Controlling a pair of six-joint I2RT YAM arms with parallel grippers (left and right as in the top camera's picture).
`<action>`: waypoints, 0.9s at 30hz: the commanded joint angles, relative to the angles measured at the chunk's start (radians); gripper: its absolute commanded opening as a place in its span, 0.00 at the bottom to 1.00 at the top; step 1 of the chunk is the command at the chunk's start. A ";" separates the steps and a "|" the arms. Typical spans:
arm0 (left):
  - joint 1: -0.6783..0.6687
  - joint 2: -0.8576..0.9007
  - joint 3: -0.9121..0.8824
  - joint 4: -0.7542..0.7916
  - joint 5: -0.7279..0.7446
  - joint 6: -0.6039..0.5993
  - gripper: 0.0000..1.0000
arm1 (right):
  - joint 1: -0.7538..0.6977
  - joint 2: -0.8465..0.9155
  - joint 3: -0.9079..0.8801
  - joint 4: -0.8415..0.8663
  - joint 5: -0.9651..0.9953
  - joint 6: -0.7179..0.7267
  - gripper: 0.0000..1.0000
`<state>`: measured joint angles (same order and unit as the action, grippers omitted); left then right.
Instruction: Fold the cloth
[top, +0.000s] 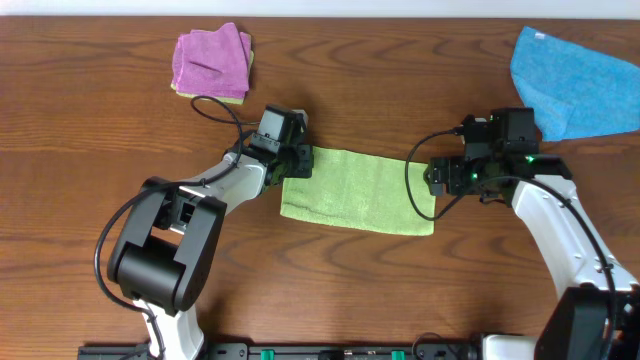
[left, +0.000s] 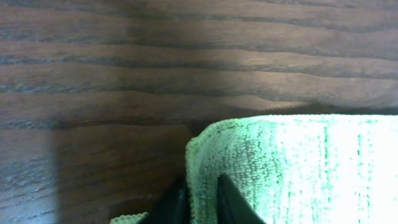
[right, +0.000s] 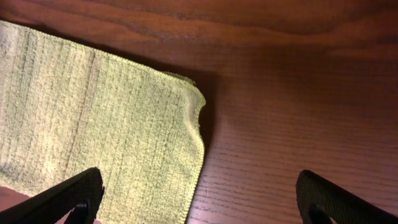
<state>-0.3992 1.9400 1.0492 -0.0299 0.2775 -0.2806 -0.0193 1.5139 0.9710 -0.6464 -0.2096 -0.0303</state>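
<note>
The cloth (top: 355, 190) lies flat as a long strip on the table (top: 100, 120) between both arms; the left gripper (left: 200, 198) pinches its end edge, likely to lift it for folding. The right gripper (top: 437, 178) hangs wide open over the opposite end, holding nothing; probably poised to take that end.

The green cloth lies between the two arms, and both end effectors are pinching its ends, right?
Not quite. Only the left end effector pinches the green cloth; the right end effector stands wide open at the other end, gripping nothing, as the right wrist view shows.
</note>
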 joint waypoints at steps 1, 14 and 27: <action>0.002 0.026 -0.019 -0.007 -0.031 0.012 0.14 | -0.008 -0.002 -0.003 -0.002 -0.008 0.000 0.99; 0.002 0.026 -0.019 -0.006 -0.053 0.012 0.14 | -0.006 0.141 -0.003 0.030 -0.032 -0.001 0.79; 0.002 0.026 -0.019 -0.004 -0.053 0.011 0.13 | -0.006 0.204 -0.003 0.135 -0.079 0.007 0.26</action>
<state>-0.4000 1.9400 1.0485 -0.0261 0.2474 -0.2798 -0.0193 1.7145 0.9707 -0.5182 -0.2665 -0.0265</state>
